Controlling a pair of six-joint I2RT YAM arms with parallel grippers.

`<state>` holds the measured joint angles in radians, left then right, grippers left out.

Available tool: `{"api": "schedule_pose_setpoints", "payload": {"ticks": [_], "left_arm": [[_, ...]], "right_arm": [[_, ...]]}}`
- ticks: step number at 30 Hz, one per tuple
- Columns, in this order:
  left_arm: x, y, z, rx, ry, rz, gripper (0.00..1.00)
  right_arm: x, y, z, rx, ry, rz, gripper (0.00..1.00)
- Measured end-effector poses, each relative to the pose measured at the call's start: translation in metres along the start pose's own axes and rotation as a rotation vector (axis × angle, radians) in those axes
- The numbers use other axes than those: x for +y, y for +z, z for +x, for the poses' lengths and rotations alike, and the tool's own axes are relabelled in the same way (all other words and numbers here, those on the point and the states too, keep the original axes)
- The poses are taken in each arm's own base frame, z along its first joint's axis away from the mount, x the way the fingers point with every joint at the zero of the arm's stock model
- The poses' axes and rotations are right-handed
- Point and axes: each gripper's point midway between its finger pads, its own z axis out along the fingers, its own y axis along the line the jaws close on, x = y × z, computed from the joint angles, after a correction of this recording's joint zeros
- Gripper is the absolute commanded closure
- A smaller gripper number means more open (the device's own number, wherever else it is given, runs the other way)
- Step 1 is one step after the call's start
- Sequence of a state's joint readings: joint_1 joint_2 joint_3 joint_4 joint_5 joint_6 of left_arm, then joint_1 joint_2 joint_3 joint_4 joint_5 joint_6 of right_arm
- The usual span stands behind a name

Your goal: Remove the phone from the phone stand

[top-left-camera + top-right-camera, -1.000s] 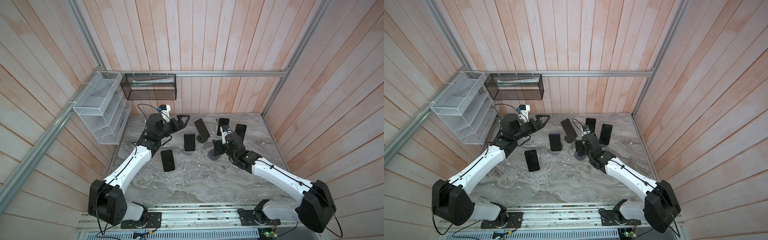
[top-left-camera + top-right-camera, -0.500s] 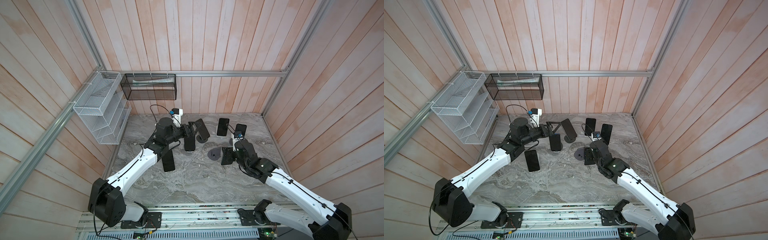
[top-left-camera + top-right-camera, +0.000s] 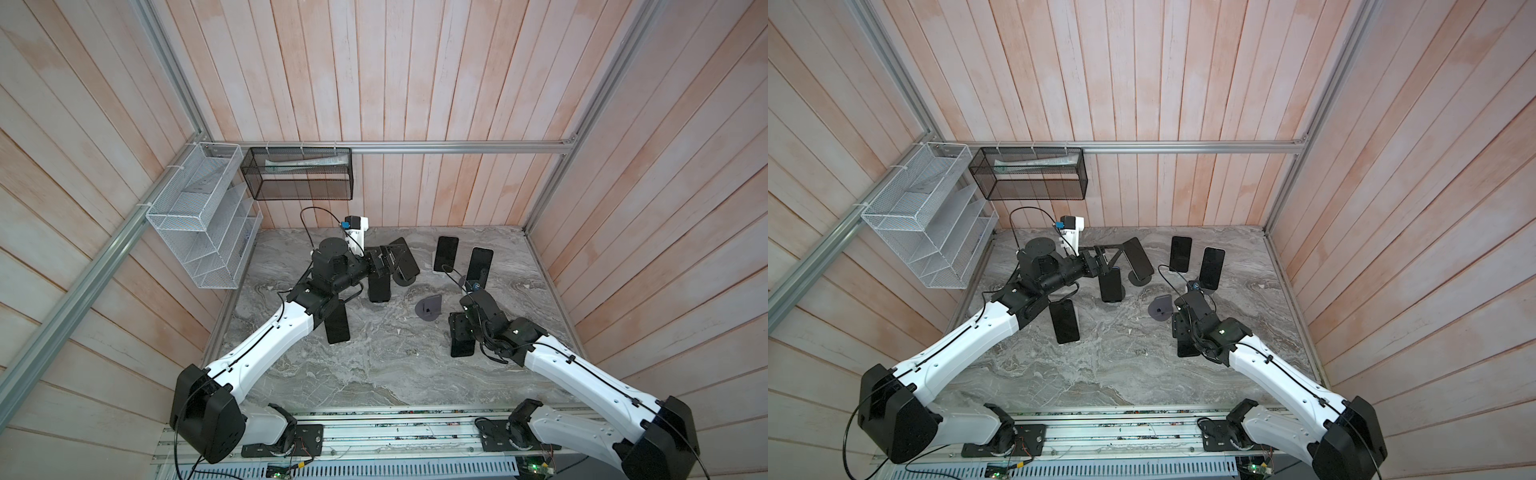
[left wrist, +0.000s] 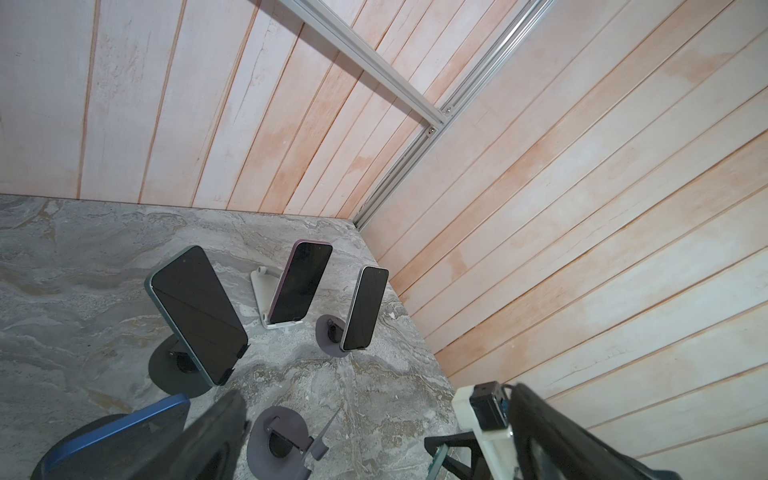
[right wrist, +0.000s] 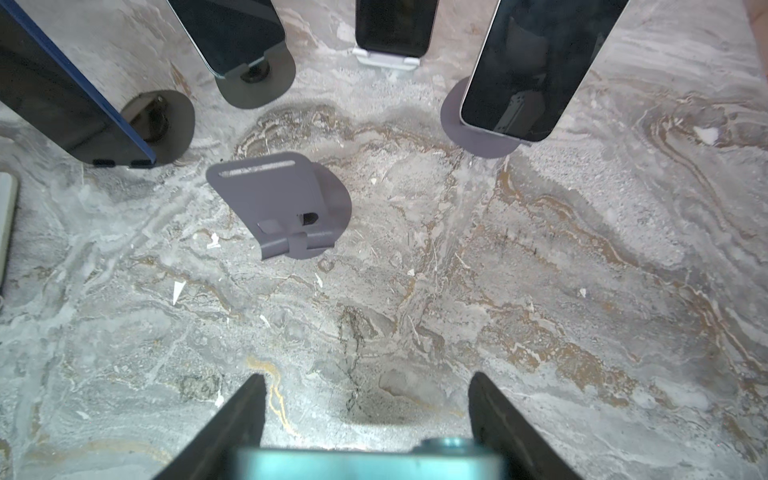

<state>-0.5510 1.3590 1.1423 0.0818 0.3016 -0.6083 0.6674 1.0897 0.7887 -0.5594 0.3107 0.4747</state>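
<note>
phone [image 3: 462,349] in right gripper [image 3: 459,331]

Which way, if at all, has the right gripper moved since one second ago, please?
Yes. The right gripper, shut on a phone, has pulled back from the empty grey stand, toward the table's front edge and rightward in both top views.

Both arms wore smooth white shells on their long links, the left arm [image 3: 266,345] and the right arm [image 3: 590,390] alike, with bulky black housings [image 3: 205,419] at the shoulders and black joints further out. Thin black cables [image 3: 602,379] ran along the links, pinned by small black clips. Each wrist carried a white camera mount [image 3: 358,226] with a blue plug, and the fingers [image 5: 237,424] were dark, flat wedges
</note>
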Motion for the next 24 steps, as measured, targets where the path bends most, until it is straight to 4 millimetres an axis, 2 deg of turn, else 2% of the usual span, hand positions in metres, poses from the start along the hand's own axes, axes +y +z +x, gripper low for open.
{"api": "schedule_pose_setpoints", "payload": {"ticks": [9, 17, 24], "left_arm": [[0.000, 0.000, 0.000, 0.001, 0.000, -0.001, 0.01], [0.002, 0.002, 0.002, 0.006, -0.002, -0.003, 0.01], [0.003, 0.003, 0.005, 0.016, -0.005, -0.007, 0.01]], "right_arm": [[-0.002, 0.022, 0.024, 0.127, -0.010, 0.019, 0.39], [-0.005, 0.038, 0.028, 0.161, 0.031, 0.005, 0.38], [-0.008, 0.054, 0.045, 0.189, 0.053, 0.004, 0.38]]}}
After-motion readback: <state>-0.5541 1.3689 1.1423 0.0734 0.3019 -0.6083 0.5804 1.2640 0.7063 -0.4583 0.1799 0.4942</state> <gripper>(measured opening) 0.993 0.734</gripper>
